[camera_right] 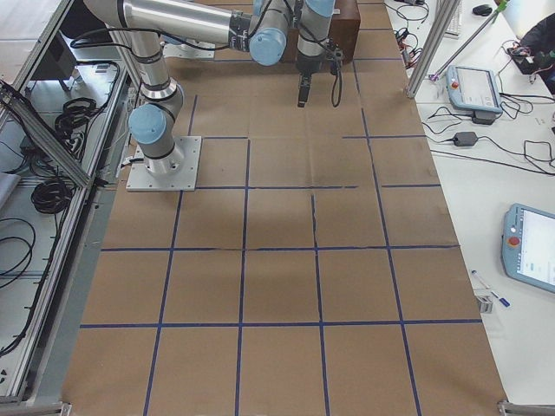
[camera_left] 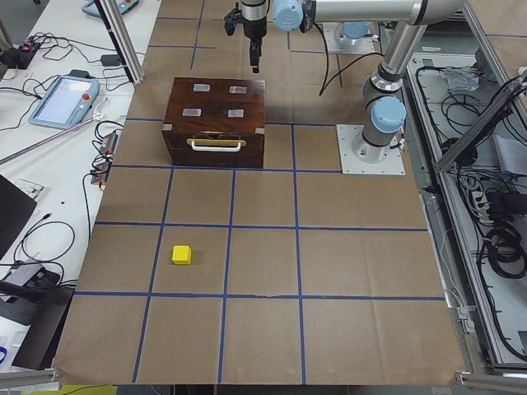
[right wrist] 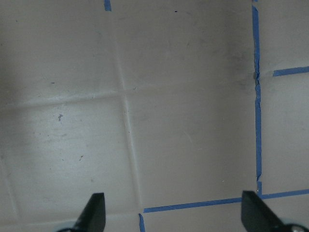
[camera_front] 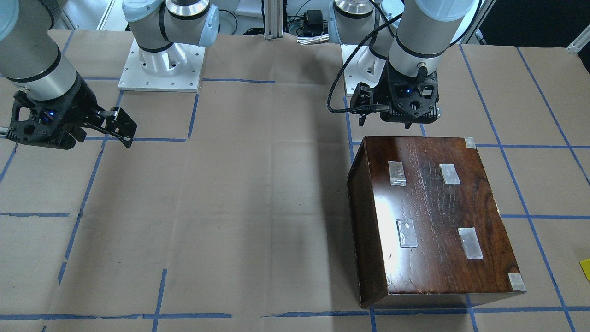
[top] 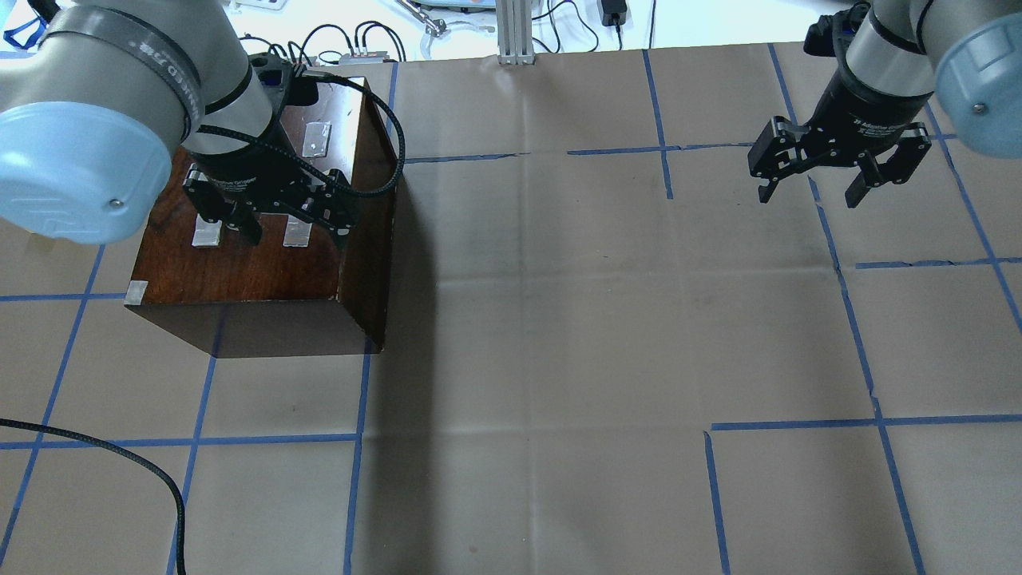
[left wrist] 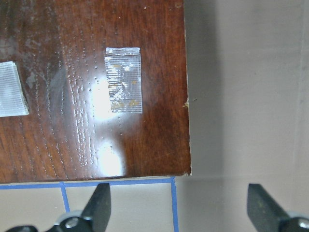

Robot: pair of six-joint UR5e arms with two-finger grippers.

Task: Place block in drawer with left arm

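The left hand (left wrist: 179,210) hung wide open and empty above the cabinet's (camera_left: 216,115) edge. The block (camera_left: 181,254), likely light, rigid and smooth, suited a pinch across opposite flat faces.

Left hand (top: 297,234), right hand (top: 809,196): both agape.

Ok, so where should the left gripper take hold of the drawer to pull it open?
Probably by the pale handle on the drawer front. It is a horizontal bar that seems to stand off the panel, so the open left gripper should come in level from that front side, one finger above and one below the bar. The drawer looks shut.
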